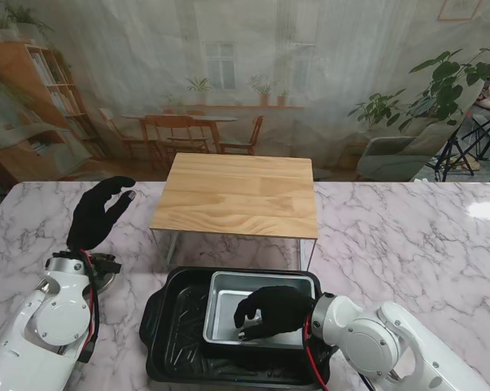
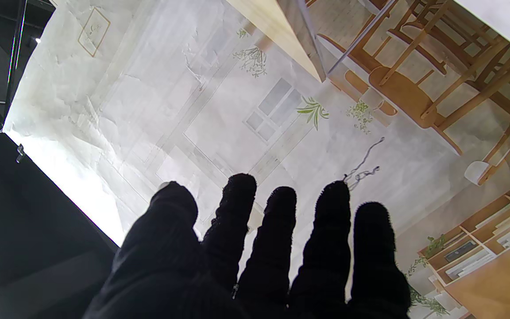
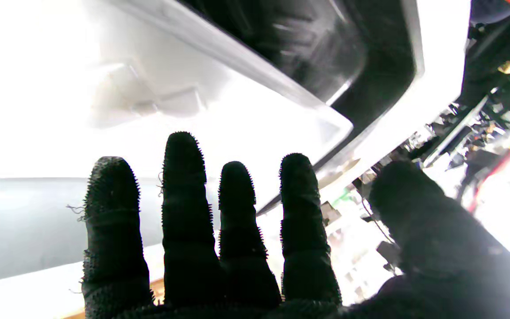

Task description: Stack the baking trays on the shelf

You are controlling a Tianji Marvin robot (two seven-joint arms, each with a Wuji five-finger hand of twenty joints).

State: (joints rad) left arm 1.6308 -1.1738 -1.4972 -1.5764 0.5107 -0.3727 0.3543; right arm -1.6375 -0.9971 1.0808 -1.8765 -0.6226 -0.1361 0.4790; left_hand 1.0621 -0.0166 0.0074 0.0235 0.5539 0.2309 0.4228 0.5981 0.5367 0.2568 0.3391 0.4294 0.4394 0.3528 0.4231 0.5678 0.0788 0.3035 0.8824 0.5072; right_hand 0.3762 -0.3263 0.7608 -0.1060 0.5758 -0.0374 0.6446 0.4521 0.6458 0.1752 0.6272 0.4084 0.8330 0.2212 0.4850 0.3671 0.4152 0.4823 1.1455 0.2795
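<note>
So both baking trays are on the table, nothing's made it up onto the shelf (image 1: 237,194) yet as far as I can see. The small silver tray (image 1: 229,301) sits nested inside the big black tray (image 1: 176,326), and the pair is parked right in front of the shelf, nearer to me, with the far edge of the black one just short of the wooden top. The shelf's top is bare wood, so basically the whole job is left: silver tray up, black tray up, stacked. My right hand (image 1: 271,311) is down in the silver tray at its near edge, fingers curled over toward the rim, and it looks like I'm going for a grab there. Honestly I can't tell if I've actually got hold of it: in the stand view the fingers hide the contact, and my right wrist view shows fingers (image 3: 184,186) spread out straight with the silver tray (image 3: 219,133) and black tray (image 3: 383,62) beyond them, which reads more like not clamped yet. My left hand (image 1: 98,213) is off to the left of the shelf, lifted clear of the marble table (image 1: 408,236), fingers apart and holding nothing; its wrist view just shows fingers (image 2: 237,212) against the backdrop. My guess: very start of the first pickup.
</note>
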